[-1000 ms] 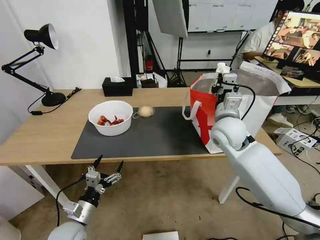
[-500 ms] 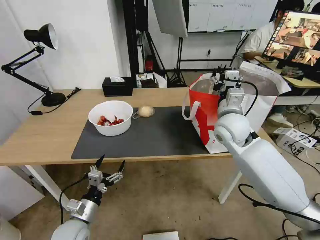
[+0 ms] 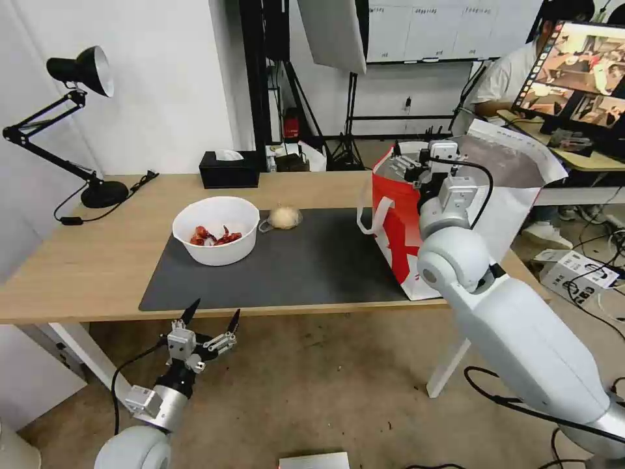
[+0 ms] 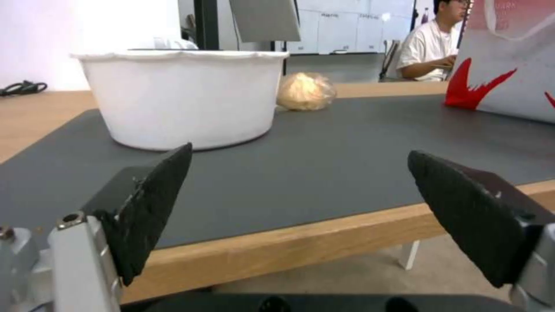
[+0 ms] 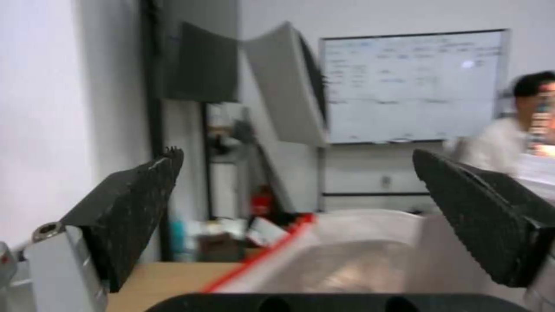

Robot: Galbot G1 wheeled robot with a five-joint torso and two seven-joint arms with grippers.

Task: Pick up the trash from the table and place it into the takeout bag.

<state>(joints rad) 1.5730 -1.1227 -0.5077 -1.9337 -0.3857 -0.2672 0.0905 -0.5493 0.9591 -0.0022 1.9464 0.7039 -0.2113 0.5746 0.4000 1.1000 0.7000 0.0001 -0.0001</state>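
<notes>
Takeout bag (image 3: 400, 228) stands at the right end of the bench (image 3: 78, 267), mouth open. My right gripper (image 3: 416, 159) is over the mouth, empty, jaws spread; a second ago it sat a bit farther right with something white at the tips, now gone. Right arm reaches forward from the shoulder, wrist above the bag rim. White bowl (image 3: 217, 229) with red scraps and the beige lump (image 3: 285, 217) unmoved on the dark mat (image 3: 312, 267). Left gripper (image 3: 209, 316) is held in front of the bench's front edge, jaws spread, barely shifted.
</notes>
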